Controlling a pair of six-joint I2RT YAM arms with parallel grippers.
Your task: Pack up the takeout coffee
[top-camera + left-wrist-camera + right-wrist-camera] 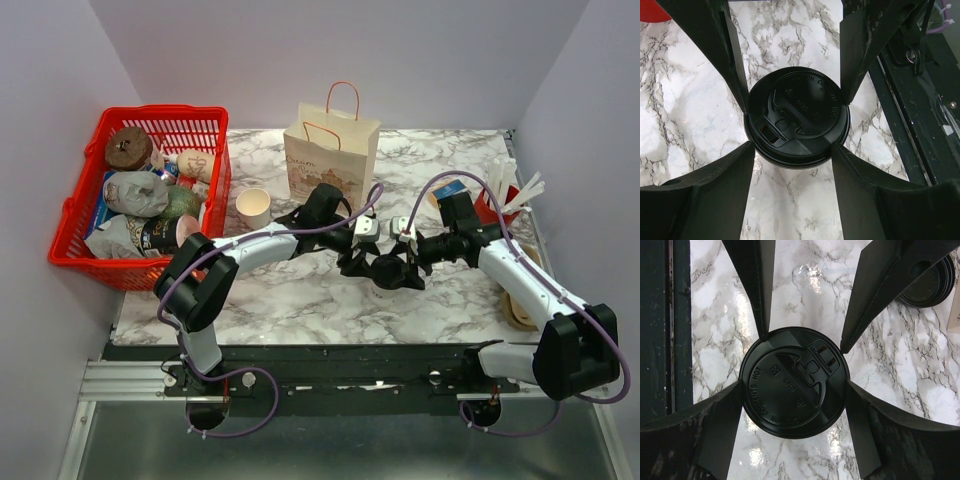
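Note:
The takeout coffee [389, 275] stands on the marble table in front of the paper bag; from above, both grippers hide most of it. Its round black lid [797, 117] fills the middle of the left wrist view, and the same lid [794, 382] fills the right wrist view. My left gripper [375, 268] reaches in from the left, and its two fingertips [753, 146] touch the lid's rim on its near part. My right gripper [403, 270] comes from the right, its fingertips [742, 386] at opposite sides of the lid. Each wrist view also shows the other gripper's fingers at the top, touching the rim.
A cream paper bag [331, 150] with red handles stands upright behind the grippers. A tan paper cup [254, 207] sits left of it. A red basket [80, 250] of food items is at far left. A loose black lid [927, 285] lies nearby. A blue box [449, 188] and white utensils [510, 195] are at right.

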